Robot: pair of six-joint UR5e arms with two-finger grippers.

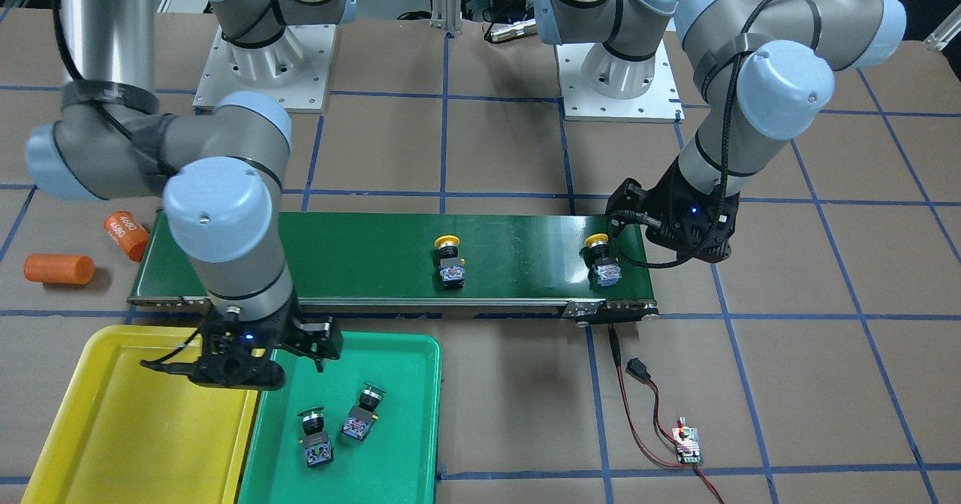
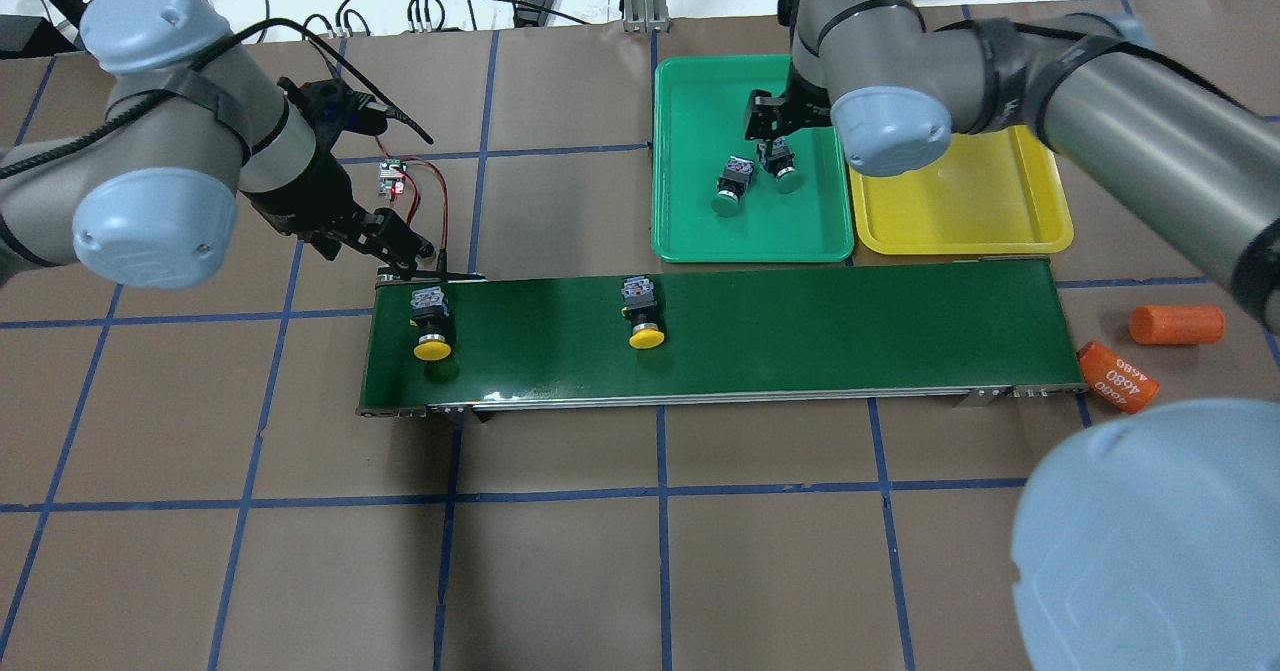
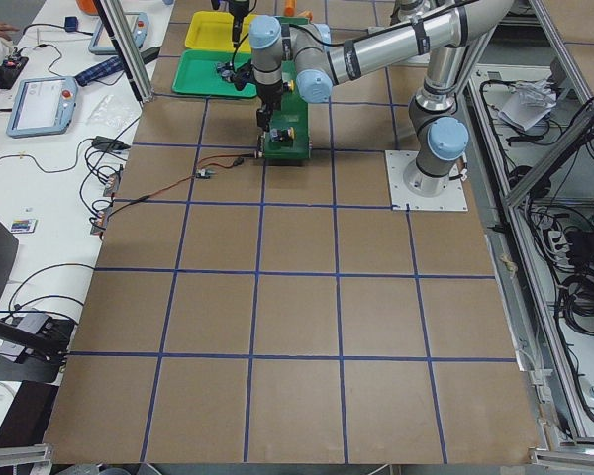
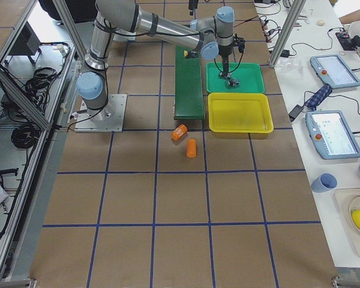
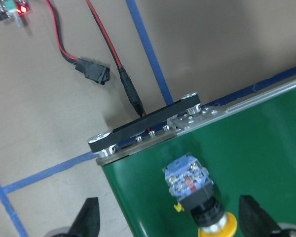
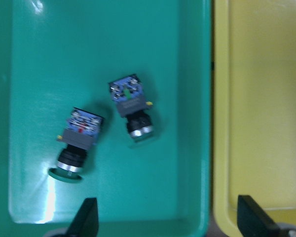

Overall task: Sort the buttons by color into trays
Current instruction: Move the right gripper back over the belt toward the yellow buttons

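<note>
Two green buttons (image 6: 79, 140) lie on their sides in the green tray (image 2: 690, 241), close together but apart. The cap of the one nearer the yellow tray (image 2: 960, 221) is green. The trays sit side by side right of centre in the overhead view, the yellow one on the right. Two yellow buttons (image 2: 432, 326) lie on the dark-green conveyor belt (image 2: 800, 341) just nearer: one at its left end, one towards the middle. The right gripper (image 6: 170, 215) hangs over the green tray with fingers spread, holding nothing. The left gripper (image 5: 171, 217), also spread and holding nothing, hovers over the belt's left end, straddling that yellow button from above. Two orange cylinders (image 2: 1177, 323) lie off the belt's right end, and a small circuit board (image 2: 390, 179) lies beyond its left end.
</note>
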